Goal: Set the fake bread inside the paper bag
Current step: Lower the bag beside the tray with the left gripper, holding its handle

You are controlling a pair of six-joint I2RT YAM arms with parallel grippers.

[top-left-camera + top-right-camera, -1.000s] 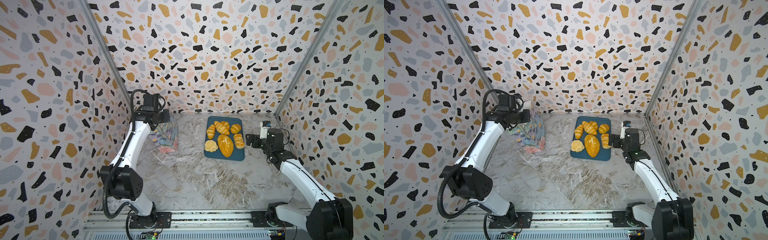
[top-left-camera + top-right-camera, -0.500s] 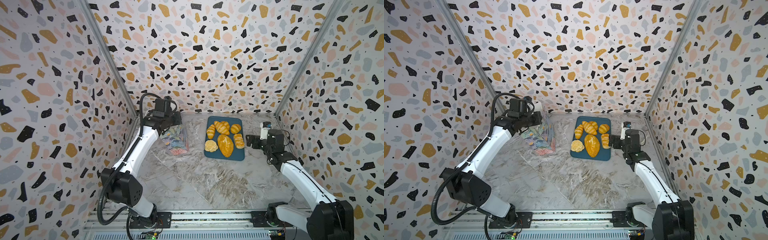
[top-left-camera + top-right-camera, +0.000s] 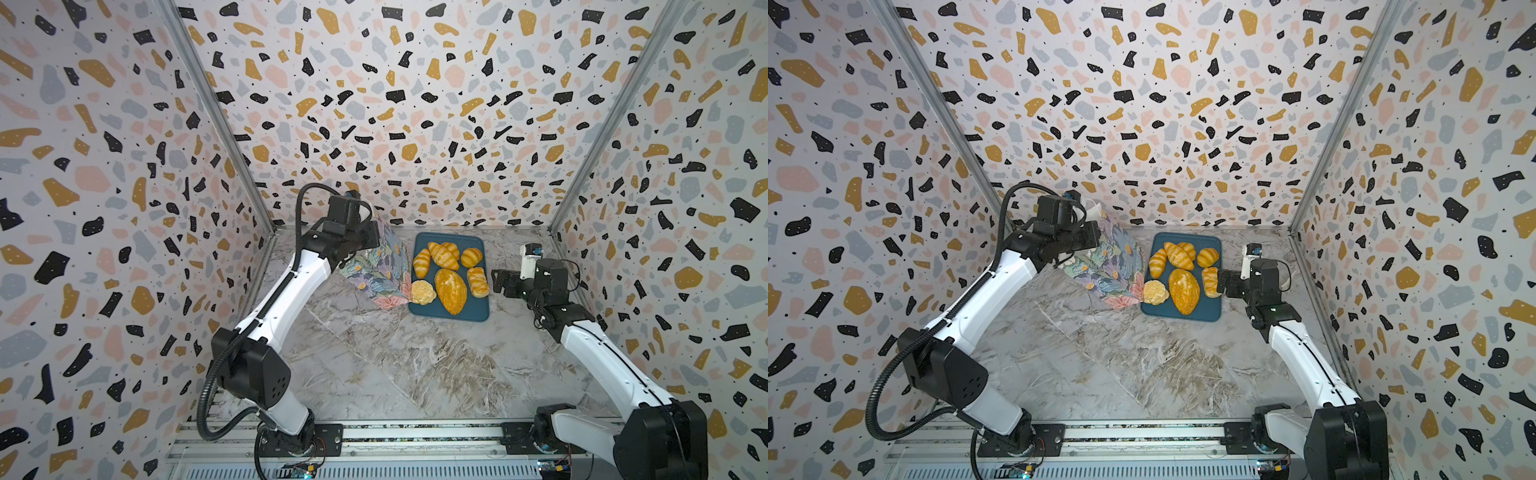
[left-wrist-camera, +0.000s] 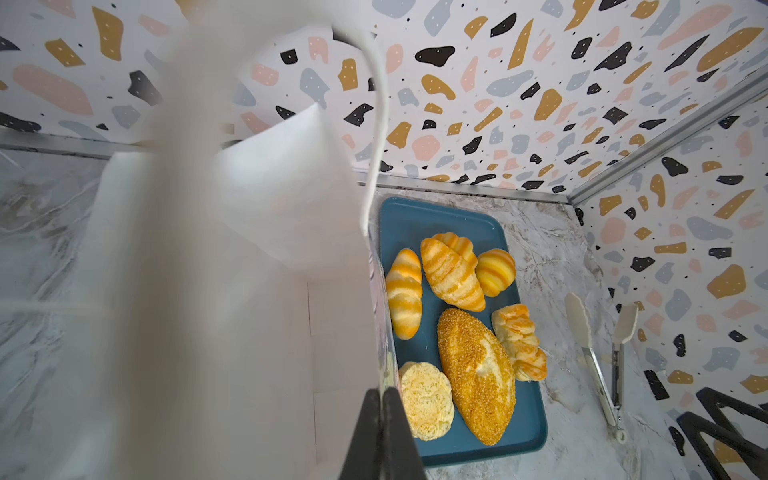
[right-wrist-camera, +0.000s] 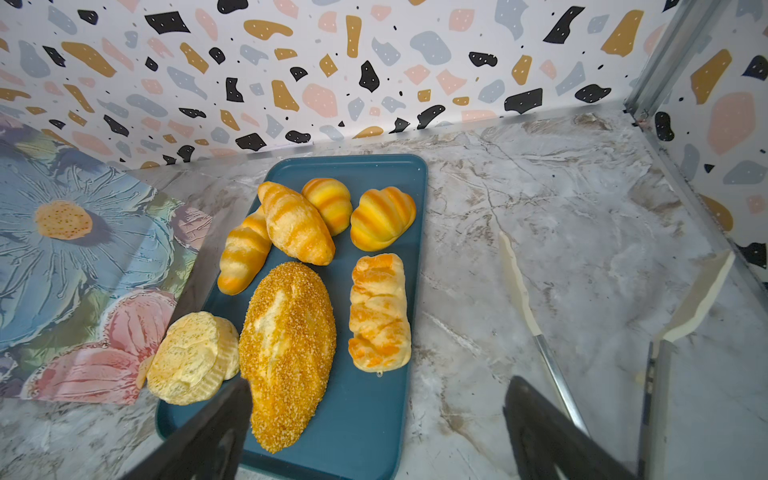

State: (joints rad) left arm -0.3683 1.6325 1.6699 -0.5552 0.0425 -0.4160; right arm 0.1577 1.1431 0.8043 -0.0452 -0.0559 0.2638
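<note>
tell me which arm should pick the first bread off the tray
Right. The right gripper is open and sits beside the tray, close to the fake bread. The left gripper is shut on the paper bag rim, busy holding it.

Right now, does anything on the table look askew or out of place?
Yes. The paper bag looks tilted, not upright: the shut left tool pinches its rim, and its lower corner nearly meets the pale bun on the tray.

The left arm reaches forward with the left claw pinched tight; the right arm extends forward, right claw spread wide.
</note>
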